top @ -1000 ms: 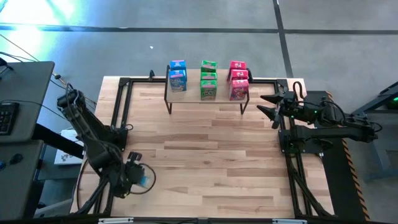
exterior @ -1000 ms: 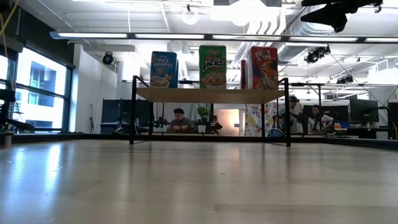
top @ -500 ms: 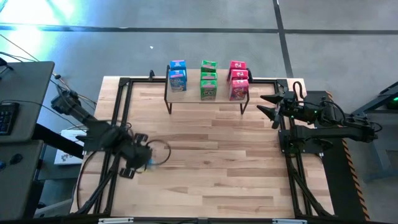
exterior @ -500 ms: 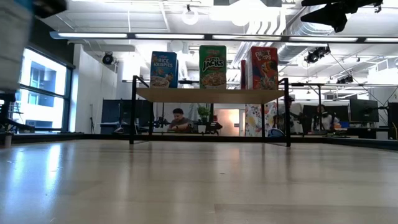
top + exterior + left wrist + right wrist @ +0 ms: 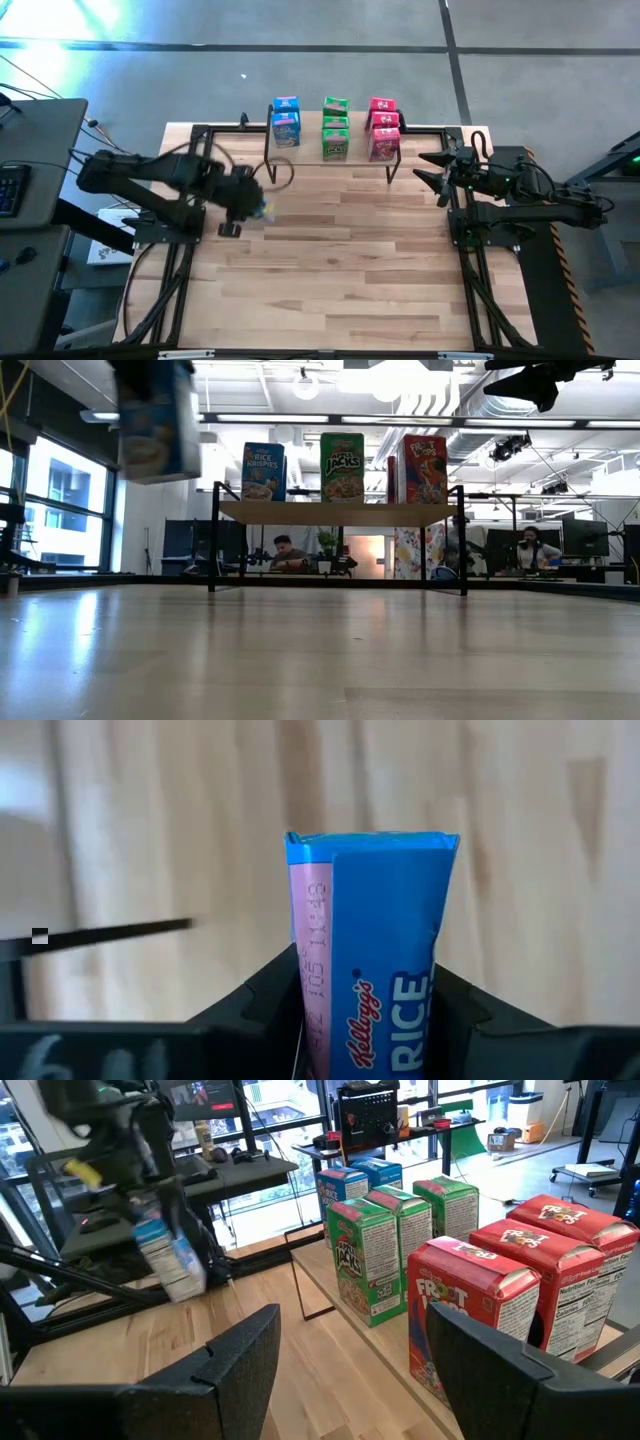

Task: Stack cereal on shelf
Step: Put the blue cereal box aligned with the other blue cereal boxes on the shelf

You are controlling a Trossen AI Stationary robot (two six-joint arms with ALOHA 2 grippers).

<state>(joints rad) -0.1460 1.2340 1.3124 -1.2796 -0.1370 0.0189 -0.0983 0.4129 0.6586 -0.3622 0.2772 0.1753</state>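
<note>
A: What is the biggest thing that has changed?

B: The left arm [image 5: 150,175] has swung a long way. A second ago it was down at the near left corner of the tabletop [image 5: 330,270]. Now it reaches out toward the shelf [image 5: 330,158]. Its left end effector [image 5: 243,195] is clamped on a blue Rice Krispies box [image 5: 375,945], and the box is up in the air, near the shelf's left end but not on it yet.

A: What does that mean for the job?

B: I think this is the last box. The shelf holds two blue boxes [image 5: 286,122], three green boxes [image 5: 335,127] and three red Froot Loops boxes [image 5: 382,128]. So the blue row looks one short, and this box likely goes there.

A: And the other arm?

B: The right end effector [image 5: 432,170] waits by the shelf's right end. Its fingers are spread apart and hold nothing. It has not moved.

A: What about the tabletop and the room?

B: The tabletop is light wood planks inside a black frame. Behind it is a big bright room with windows [image 5: 55,510] and ceiling lights. People [image 5: 285,553] sit at desks far back.
</note>
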